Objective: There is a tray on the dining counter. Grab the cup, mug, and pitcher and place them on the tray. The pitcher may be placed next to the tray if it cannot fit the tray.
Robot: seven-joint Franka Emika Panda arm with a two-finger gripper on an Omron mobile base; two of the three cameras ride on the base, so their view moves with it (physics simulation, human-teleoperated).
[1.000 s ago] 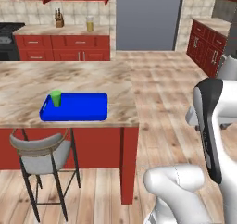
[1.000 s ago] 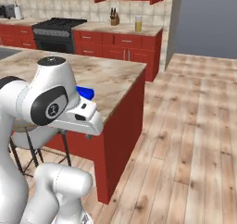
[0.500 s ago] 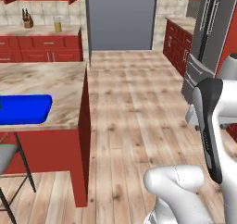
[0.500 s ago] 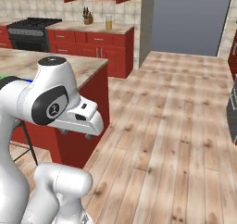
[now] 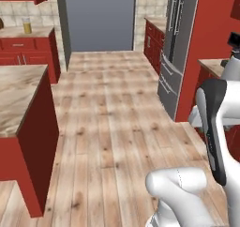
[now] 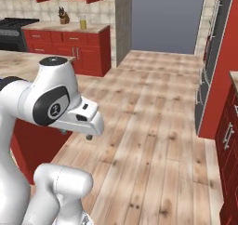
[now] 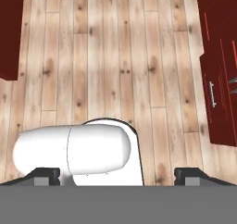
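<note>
the whole picture has slid sideways since a moment ago, so the base is sliding right, not the things. the blue tray and green cup that sat on the dining counter (image 5: 18, 92) a second ago have gone out of sight; just the counter's end corner shows at the left. now the wood floor (image 5: 112, 123) and the fridge (image 5: 180, 43) fill the middle. the pitcher (image 5: 27, 25) stands far off on the wall counter (image 5: 26, 34), nearer its front edge. the claw (image 7: 118, 174) points down at the floor, its tips wide apart, holding nothing. i think the robot is driving off to fetch the next thing.
</note>
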